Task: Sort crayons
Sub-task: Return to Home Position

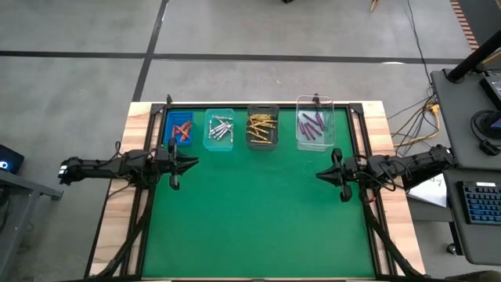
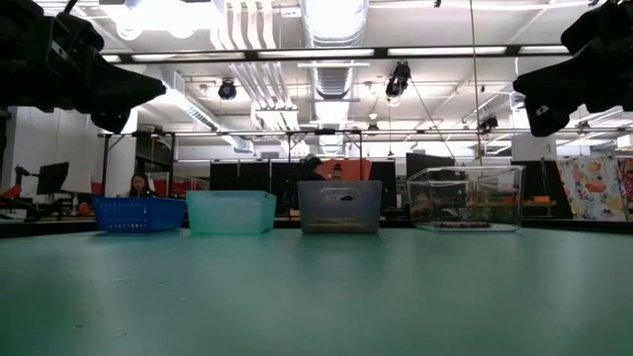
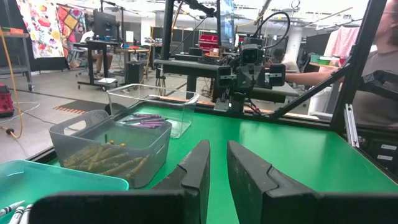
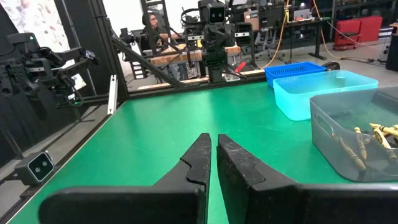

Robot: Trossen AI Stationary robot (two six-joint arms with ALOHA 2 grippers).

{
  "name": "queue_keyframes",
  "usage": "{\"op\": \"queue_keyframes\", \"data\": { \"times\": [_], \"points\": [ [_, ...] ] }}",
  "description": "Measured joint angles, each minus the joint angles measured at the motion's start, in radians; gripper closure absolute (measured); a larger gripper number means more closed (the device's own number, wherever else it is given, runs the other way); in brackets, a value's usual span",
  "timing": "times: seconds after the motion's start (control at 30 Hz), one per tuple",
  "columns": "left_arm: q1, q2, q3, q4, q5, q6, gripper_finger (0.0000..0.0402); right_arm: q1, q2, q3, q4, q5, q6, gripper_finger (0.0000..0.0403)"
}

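Observation:
The crayons lie sorted by colour in four bins along the table's far edge. Red ones lie in a blue basket (image 1: 182, 129), silver ones in a pale teal bin (image 1: 220, 130), gold ones (image 3: 109, 158) in a grey bin (image 1: 263, 128), and purple ones (image 3: 146, 120) in a clear bin (image 1: 314, 125). My left gripper (image 1: 193, 163) hovers level at the mat's left side, pointing right, shut and with nothing in it (image 3: 217, 146). My right gripper (image 1: 318, 175) hovers level at the right side, pointing left, shut and with nothing in it (image 4: 214, 137). Both stand well above the mat.
The green mat (image 1: 250, 219) lies bare between the two grippers and toward the near edge. Black frame rails (image 1: 145, 211) run along the mat's left and right sides. People sit at desks in the room beyond the table (image 2: 138, 185).

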Motion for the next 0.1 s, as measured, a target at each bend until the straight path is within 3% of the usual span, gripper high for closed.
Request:
{"op": "queue_keyframes", "data": {
  "times": [0.1],
  "points": [
    [0.0, 0.0, 0.0, 0.0, 0.0, 0.0, 0.0365, 0.0, 0.0, 0.0, 0.0, 0.0, 0.0, 0.0385]
  ]
}}
